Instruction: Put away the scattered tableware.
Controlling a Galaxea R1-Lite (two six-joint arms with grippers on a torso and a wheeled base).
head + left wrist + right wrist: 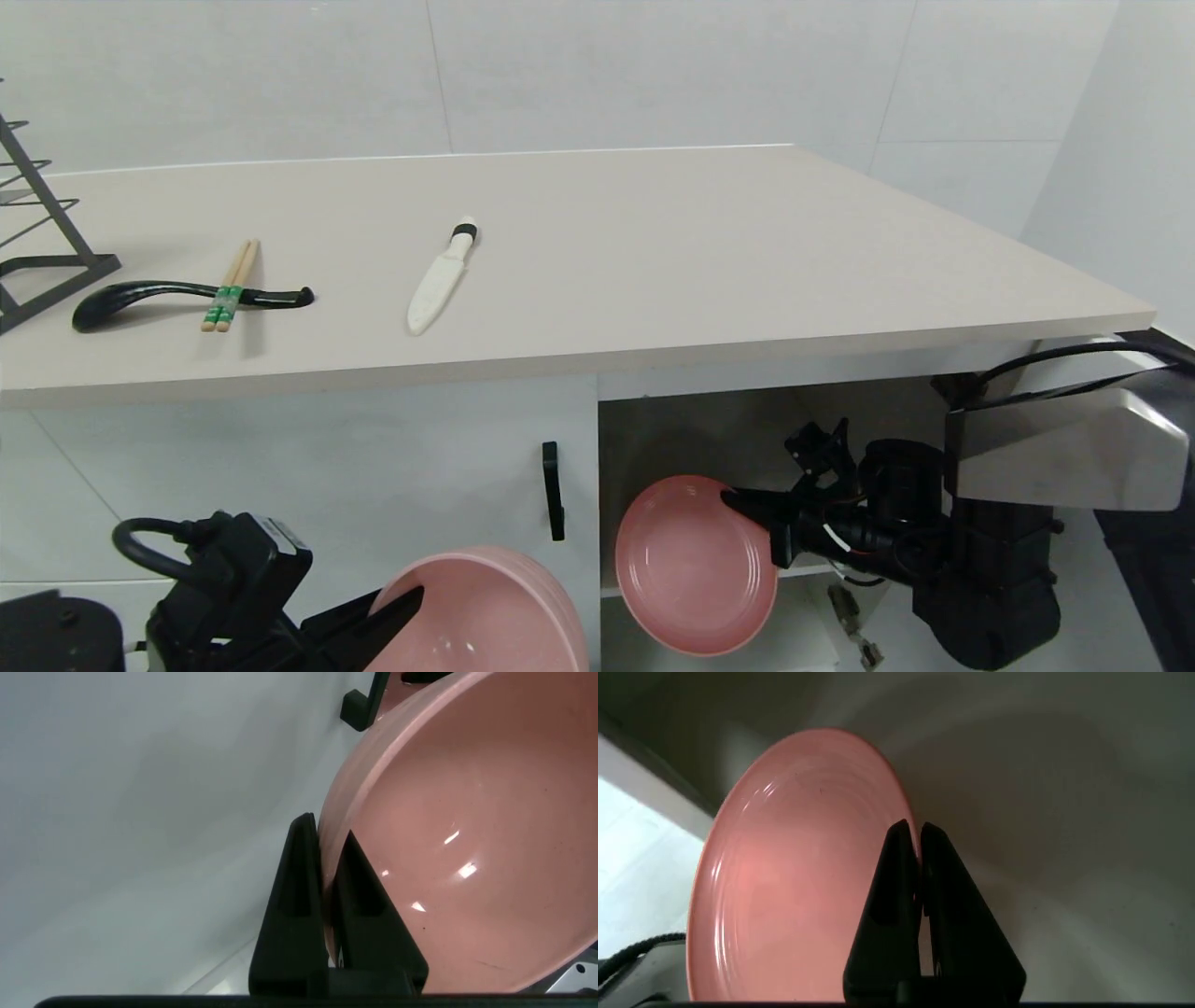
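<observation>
Gripping on the right: the pink plate (pixel 794 868) is pinched at its rim by the right gripper (pixel 918 833), fingers closed tight on it; the plate is held on edge inside the open cabinet compartment (pixel 691 429) under the countertop (pixel 700 261)
Left gripper (pixel 325 845): clamped narrowly on the rim of the pink bowl (pixel 467 831); the bowl is held low before the closed cabinet door (pixel 373 467), near its black handle (pixel 553 490)
Countertop: a white knife (pixel 439 278) is laid near the middle; wooden chopsticks (pixel 230 285) are laid across a black spoon (pixel 177 297) further left
Rack (pixel 37 233): stood at the counter's left edge, just beside the spoon
</observation>
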